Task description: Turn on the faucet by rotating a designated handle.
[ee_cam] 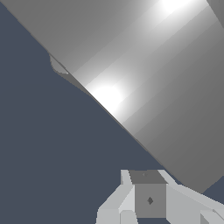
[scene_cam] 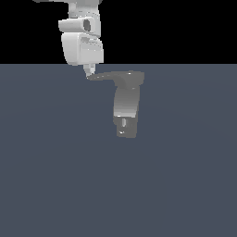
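The faucet [scene_cam: 126, 109] is a grey curved upright column with a slotted blocky lower end, standing on the dark floor in the middle of the exterior view. Its handle [scene_cam: 111, 77] is a thin flat lever pointing from the faucet's top toward the exterior view's left. My gripper [scene_cam: 90, 71] hangs from the white arm with its fingers together, and its tip touches or sits just above the pointed end of the handle. It holds nothing. In the wrist view the handle [ee_cam: 153, 87] fills much of the picture as a broad shiny grey surface, right beside the gripper [ee_cam: 148, 201].
The flat dark blue-grey floor [scene_cam: 55, 176] stretches all around the faucet. The white arm [scene_cam: 82, 41] comes down from above at the exterior view's upper left. Nothing else stands in view.
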Available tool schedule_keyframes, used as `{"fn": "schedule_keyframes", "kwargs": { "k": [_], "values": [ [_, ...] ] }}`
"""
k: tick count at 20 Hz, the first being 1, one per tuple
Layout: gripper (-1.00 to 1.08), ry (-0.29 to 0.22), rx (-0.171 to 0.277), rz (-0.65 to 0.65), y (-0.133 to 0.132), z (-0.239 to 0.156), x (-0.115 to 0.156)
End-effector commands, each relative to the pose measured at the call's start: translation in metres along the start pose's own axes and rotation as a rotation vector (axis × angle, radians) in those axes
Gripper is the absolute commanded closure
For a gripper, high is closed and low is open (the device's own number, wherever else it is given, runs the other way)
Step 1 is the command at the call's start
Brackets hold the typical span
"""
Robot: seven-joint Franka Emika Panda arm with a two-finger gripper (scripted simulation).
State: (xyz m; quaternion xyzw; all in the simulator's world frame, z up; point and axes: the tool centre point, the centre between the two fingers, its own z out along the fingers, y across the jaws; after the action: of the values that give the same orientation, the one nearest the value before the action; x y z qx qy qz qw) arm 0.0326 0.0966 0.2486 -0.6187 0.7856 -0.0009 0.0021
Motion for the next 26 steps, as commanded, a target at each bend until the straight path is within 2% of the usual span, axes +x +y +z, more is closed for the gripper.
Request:
{"fn": "schedule_keyframes", "kwargs": {
  "k": [1, 26],
  "values": [
    [1.08, 0.002, -0.002, 0.002, 0.005, 0.000, 0.006],
    [1.08, 0.002, -0.003, -0.001, 0.064, 0.000, 0.053]
  ]
}}
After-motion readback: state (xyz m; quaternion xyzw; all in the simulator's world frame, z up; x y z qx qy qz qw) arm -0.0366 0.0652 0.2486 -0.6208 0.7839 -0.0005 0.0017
